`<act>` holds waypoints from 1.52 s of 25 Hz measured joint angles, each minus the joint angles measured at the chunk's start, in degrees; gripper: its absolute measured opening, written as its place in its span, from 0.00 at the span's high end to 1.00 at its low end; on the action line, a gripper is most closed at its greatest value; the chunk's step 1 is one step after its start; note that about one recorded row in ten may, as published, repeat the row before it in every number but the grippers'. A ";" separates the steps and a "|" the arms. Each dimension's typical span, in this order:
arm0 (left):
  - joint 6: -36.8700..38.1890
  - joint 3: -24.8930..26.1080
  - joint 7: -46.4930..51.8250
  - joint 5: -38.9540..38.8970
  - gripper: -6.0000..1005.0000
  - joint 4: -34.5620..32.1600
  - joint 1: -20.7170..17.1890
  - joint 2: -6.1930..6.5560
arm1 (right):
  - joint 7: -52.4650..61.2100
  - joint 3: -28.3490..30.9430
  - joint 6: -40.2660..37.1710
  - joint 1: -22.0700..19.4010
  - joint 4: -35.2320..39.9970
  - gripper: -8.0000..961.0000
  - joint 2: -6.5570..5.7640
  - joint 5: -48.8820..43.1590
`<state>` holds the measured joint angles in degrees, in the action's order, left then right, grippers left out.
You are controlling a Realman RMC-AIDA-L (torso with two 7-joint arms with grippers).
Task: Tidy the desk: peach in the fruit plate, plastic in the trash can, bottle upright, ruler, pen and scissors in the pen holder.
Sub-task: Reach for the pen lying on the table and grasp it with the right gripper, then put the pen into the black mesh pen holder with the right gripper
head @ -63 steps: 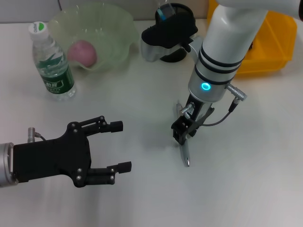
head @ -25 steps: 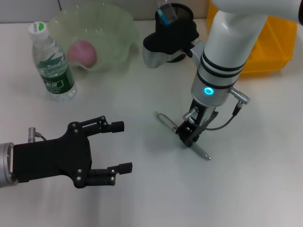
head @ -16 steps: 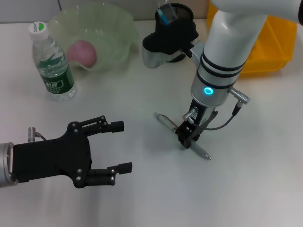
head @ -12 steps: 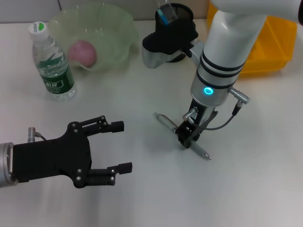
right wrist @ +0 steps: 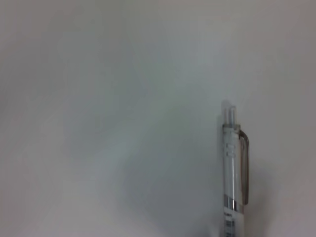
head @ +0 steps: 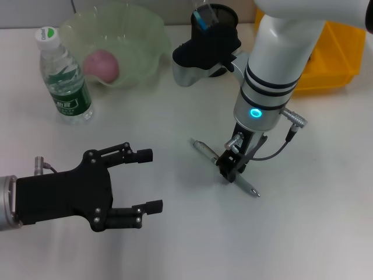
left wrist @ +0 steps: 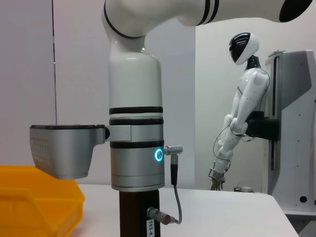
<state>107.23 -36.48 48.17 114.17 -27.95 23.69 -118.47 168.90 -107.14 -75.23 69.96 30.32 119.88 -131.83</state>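
A clear pen (head: pixel 205 150) lies slantwise on the white table (head: pixel 175 245) at mid-table. My right gripper (head: pixel 229 167) points down onto the pen's middle with its fingers still partly open around it. The pen's clip end shows close up in the right wrist view (right wrist: pixel 232 173). My left gripper (head: pixel 149 180) hovers open and empty at the front left. The pink peach (head: pixel 102 64) lies in the green fruit plate (head: pixel 143 26). The water bottle (head: pixel 64 76) stands upright beside the plate. The black pen holder (head: pixel 224 14) stands at the back, with something blue (head: pixel 200 16) in it. Ruler, scissors and plastic are out of view.
A yellow bin (head: pixel 332 52) sits at the back right, behind my right arm; it also shows in the left wrist view (left wrist: pixel 34 197). The right arm's wrist camera block (head: pixel 201 52) hangs in front of the pen holder.
Between 2.5 s and 1 s ago the pen swung from lying near-to-far to lying slantwise under my right gripper, which shifted slightly right. Since then almost nothing has moved. The left arm stayed still.
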 joint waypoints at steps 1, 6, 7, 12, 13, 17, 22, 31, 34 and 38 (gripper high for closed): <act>0.00 -0.02 0.00 0.00 0.17 0.00 0.03 0.00 | 0.00 0.00 -0.01 -0.03 0.00 0.75 0.00 0.00; 0.00 -0.08 0.00 0.00 0.17 0.00 0.09 0.00 | -0.15 0.00 -0.23 -0.34 0.14 0.75 0.00 0.01; 0.00 -0.08 0.00 0.00 0.17 0.00 0.13 0.00 | -0.23 -0.02 -0.39 -0.49 0.41 0.75 0.00 0.02; 0.00 -0.08 0.00 0.00 0.17 0.00 0.19 0.05 | -0.25 -0.20 -0.51 -0.58 0.67 0.75 0.00 0.06; 0.00 -0.08 0.00 0.00 0.17 0.00 0.19 0.05 | -0.25 -0.20 -0.51 -0.58 0.67 0.75 0.00 0.06; -0.01 -0.07 0.00 0.00 0.17 0.00 0.21 0.09 | -0.26 -0.68 -0.54 -0.71 0.71 0.75 0.00 0.08; 0.00 -0.07 0.00 0.00 0.17 0.00 0.22 0.09 | -0.25 -0.71 -0.61 -0.72 0.73 0.76 0.00 0.09; 0.22 -0.10 0.00 0.00 0.17 0.00 0.13 0.09 | -0.22 -1.08 -1.18 -2.13 3.50 0.87 0.00 0.10; 0.44 0.08 0.00 0.00 0.17 -0.16 -0.07 0.09 | -0.26 -0.36 -1.25 -3.80 6.27 0.87 -0.25 -0.16; 0.49 0.26 0.01 0.00 0.17 -0.17 -0.21 0.17 | -1.35 4.67 -1.95 -9.13 14.95 0.87 -0.58 -3.94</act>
<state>107.72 -36.22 48.17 114.17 -28.12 23.48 -118.30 167.55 -102.47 -77.18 60.83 45.26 119.31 -135.78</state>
